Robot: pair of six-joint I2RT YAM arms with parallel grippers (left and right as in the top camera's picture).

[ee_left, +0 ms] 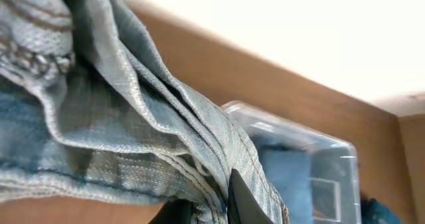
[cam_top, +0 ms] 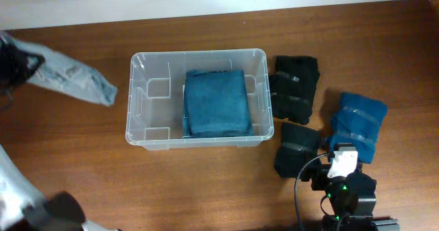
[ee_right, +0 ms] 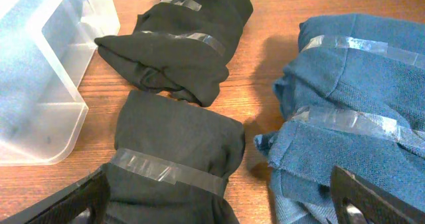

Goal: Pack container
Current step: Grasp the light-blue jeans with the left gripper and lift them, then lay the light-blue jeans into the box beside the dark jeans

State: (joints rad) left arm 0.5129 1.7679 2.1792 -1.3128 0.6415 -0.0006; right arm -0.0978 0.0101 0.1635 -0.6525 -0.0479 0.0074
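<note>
- The container [cam_top: 157,109] sits at the centre of the overhead frame on the wooden table [cam_top: 206,190]. It is upright and its top is open.
- A folded blue cloth [cam_top: 217,103] lies flat in the right part of the container. The left part shows only bare moulded recesses.
- In the left wrist view the container [ee_left: 312,143] shows at the lower right, past the fabric.
- In the right wrist view one of its corners [ee_right: 46,111] fills the upper left.
- The left gripper [cam_top: 19,65] is at the upper left edge of the overhead frame, clenched on a pale denim garment [cam_top: 72,77] that trails to the right towards the container without touching it.
- In the left wrist view the denim garment [ee_left: 99,117] fills most of the frame, its folds gathering at two dark fingers [ee_left: 240,199] at the bottom.
- The right gripper [ee_right: 219,207] is at the lower right of the overhead frame. Its jaws are spread wide, with one finger at each bottom corner of the right wrist view, grasping nothing.
- Below it lies a small black bundle [ee_right: 176,157] bound with clear tape, just right of the container's near corner.
- A larger black bundle [ee_right: 186,38] lies above it in the frame, beside the container's right wall.
- A taped blue bundle [ee_right: 352,98] lies to the right of both.
</note>
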